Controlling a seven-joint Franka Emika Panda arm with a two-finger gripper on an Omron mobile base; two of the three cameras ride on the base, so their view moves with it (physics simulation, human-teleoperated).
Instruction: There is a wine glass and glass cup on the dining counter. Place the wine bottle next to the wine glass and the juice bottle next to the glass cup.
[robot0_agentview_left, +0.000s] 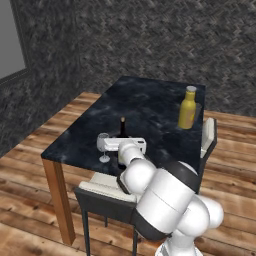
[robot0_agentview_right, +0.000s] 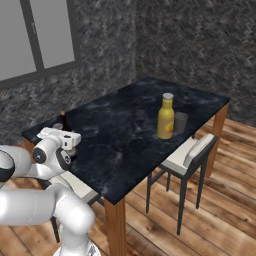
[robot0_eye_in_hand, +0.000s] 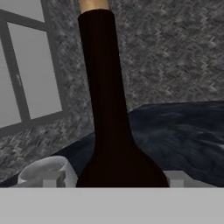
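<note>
Tool (robot0_agentview_left: 121, 146) at the near left corner of the desk (robot0_agentview_left: 150, 107), by the wine bottle (robot0_agentview_left: 122, 127); whether its jaws are clamped or apart cannot be told, fingers hidden behind the white hand.

Left base view: wine bottle upright, only neck and shoulder showing above the hand. Wine glass (robot0_agentview_left: 103, 146) just left of it, standing on the desk edge. Juice bottle (robot0_agentview_left: 187, 108) well apart near the far right edge, upright. Glass cup (robot0_agentview_left: 197, 113) just beside it on the right, faint. Chair (robot0_agentview_left: 102, 196) tucked at the near side, second chair (robot0_agentview_left: 208, 135) at the right side.

Right base view: tool (robot0_agentview_right: 70, 145) at the left desk corner (robot0_agentview_right: 125, 130). Wine bottle neck (robot0_agentview_right: 63, 119) pokes up behind the hand. Juice bottle (robot0_agentview_right: 166, 117) mid-desk toward the right, glass cup (robot0_agentview_right: 180, 122) touching or nearly touching it, hard to say. Chair (robot0_agentview_right: 192, 155) at the right edge. Window (robot0_agentview_right: 37, 37) in the left wall.

Hand view: wine bottle (robot0_eye_in_hand: 109, 113) very close, centred, dark neck with tan top. Wine glass rim (robot0_eye_in_hand: 46, 171) at lower left, beside the bottle. Small pale finger pads (robot0_eye_in_hand: 177, 179) either side of the bottle shoulder, contact unclear. Desk (robot0_eye_in_hand: 188, 135) behind, window (robot0_eye_in_hand: 26, 65) on the left.
</note>
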